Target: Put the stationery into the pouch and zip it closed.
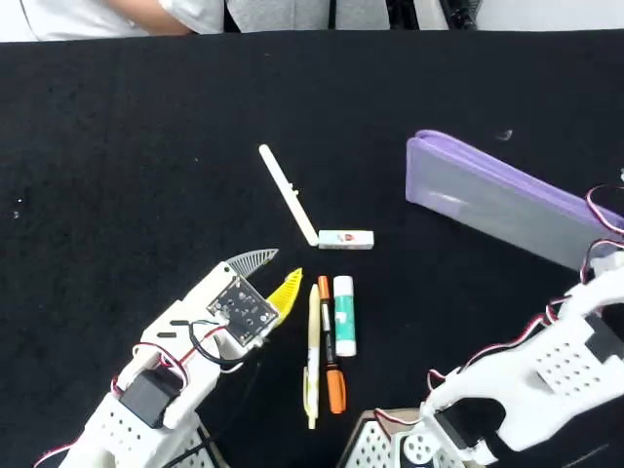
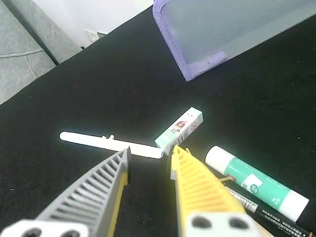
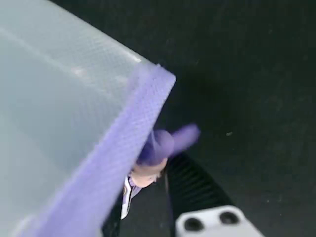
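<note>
Your left gripper point(image 2: 150, 154), fingers spread and empty, hangs beside the stationery near six o'clock; loading looks unstarted. At three o'clock lies the purple pouch point(image 1: 497, 200), zip state unclear. Your right gripper point(image 3: 153, 190) sits at its end tab; I cannot tell its grip. Next, pinch the white pen point(image 1: 288, 193), yellow pen point(image 1: 312, 356), orange marker point(image 1: 330, 341), glue stick point(image 1: 344, 314) or eraser point(image 1: 345, 239).

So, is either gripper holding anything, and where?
Left gripper: open, nothing held. Right gripper sits at the purple zipper tab of the pouch; a grip cannot be told.
</note>
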Robot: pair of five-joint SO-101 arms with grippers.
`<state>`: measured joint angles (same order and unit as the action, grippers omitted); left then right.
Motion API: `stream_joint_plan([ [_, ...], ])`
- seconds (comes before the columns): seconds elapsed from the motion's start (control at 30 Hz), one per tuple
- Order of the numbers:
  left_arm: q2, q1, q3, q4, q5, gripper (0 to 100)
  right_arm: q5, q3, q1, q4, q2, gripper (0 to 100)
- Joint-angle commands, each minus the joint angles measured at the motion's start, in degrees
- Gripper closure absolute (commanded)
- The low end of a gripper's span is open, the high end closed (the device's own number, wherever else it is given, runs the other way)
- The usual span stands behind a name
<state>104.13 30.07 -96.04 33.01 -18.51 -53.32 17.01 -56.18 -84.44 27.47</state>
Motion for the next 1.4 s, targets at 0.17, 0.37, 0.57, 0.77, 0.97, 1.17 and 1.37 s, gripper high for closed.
stream_joint_plan([
  [0.17,-0.1,0.2,-1.4,0.2,-0.5,85,-4.2,19.9,-4.7,-16.3,-3.8,98.7],
  [0.37,-0.1,0.3,-1.4,0.2,-0.5,85,-3.7,27.6,-3.1,-16.1,-4.7,98.7],
  [0.57,-0.1,0.2,-1.4,0.3,-0.5,85,0.6,24.1,-2.4,-10.8,-4.7,98.7],
  [0.77,-0.1,0.3,-1.4,0.3,-0.5,85,2.3,23.6,-3.3,-9.1,-5.4,98.7],
  [0.97,-0.1,0.3,-1.4,0.3,-0.5,85,2.7,29.1,-1.6,-9.5,-8.3,98.7],
  [1.17,-0.1,0.2,-1.4,0.3,-0.5,85,9.3,36.6,2.3,-9.2,-11.4,98.7],
  [1.37,-0.1,0.1,-1.4,0.3,-0.5,85,13.7,46.5,5.6,-9.2,-11.6,98.7],
])
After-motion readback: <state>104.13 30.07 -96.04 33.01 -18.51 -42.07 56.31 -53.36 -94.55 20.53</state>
